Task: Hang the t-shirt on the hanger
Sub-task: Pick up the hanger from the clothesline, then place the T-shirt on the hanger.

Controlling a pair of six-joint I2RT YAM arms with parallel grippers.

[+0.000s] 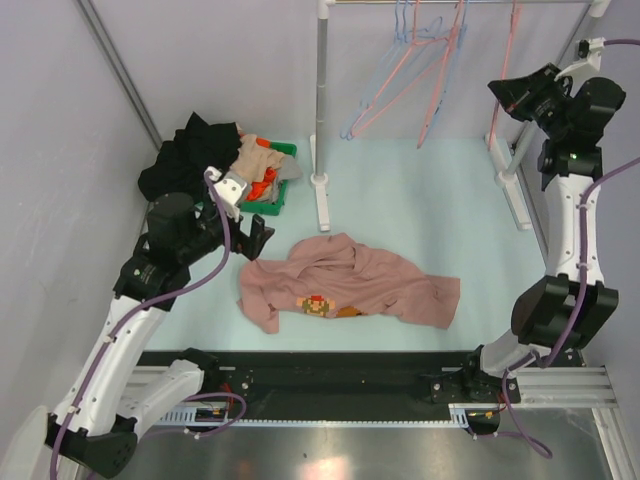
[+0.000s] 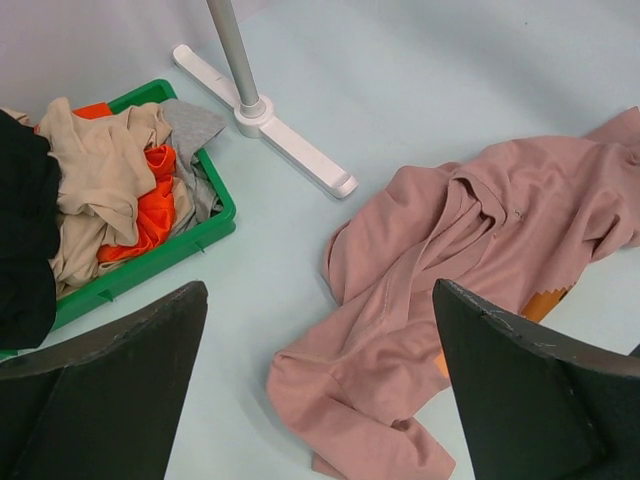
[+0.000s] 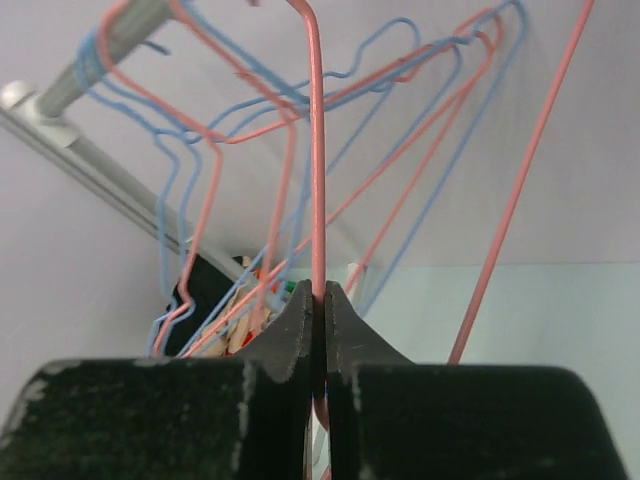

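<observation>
right tool [image 3: 320,300] closed tight on wire of thin pink hanger [image 3: 317,150], left tool [image 2: 318,300] wide open near crumpled pink t-shirt [image 2: 470,230] on pale desk [image 1: 400,190], green clothes bin [image 2: 215,225] nearby

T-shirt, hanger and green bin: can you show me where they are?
t-shirt [image 1: 350,280]: top view, middle of the pink cloth.
hanger [image 3: 317,180]: right wrist view, the straight pink wire in the middle.
green bin [image 2: 150,266]: left wrist view, its near wall.

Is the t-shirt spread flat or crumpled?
Crumpled: the t-shirt lies in a wrinkled heap on the table, its cloth folded over itself.
</observation>
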